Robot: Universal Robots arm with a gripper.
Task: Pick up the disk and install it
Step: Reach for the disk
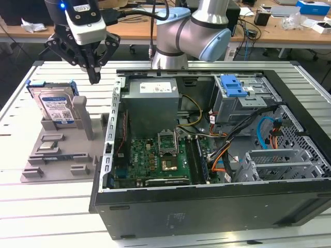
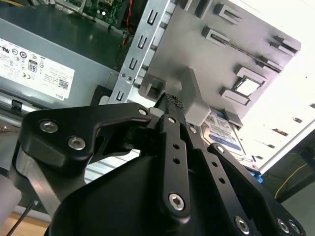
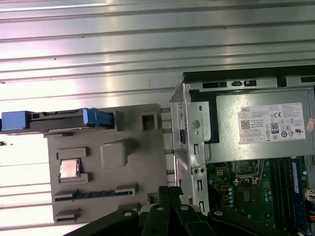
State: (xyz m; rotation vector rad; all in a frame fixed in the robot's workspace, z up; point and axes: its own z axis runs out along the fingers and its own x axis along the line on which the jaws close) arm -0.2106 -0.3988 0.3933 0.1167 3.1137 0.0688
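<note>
the disk (image 1: 54, 106) stands on its edge in a slot of the grey holder (image 1: 57, 155), out on the slatted table (image 1: 15, 124) at the exterior view's left, well outside the open computer case (image 1: 207, 206). its labelled face looks my way and blue rails run along its sides. in the first wrist view it shows edge-on, a thin dark slab (image 3: 56, 115) between blue ends

the gripper (image 1: 94, 76) hangs above the holder, between the disk and the case wall, apart from the disk and touching nothing. its jaws look drawn close together, with nothing between them. in the second wrist view the fingertips (image 2: 173, 104) sit over a grey upright post (image 2: 197, 103) of the holder, with the disk's label (image 2: 224, 135) just beyond

to my eye this will be a stiff, fairly weighty block for its size, with smooth metal faces that could slide in a light pinch. it is delicate inside, so a knock against the case rim would do it no good. the safest hold looks to be across the two flat faces near the free top edge, midway along so it hangs level, leaving the blue rails clear. inside the case the drive cage (image 1: 243, 106) carries a blue latch (image 1: 232, 85)
</note>
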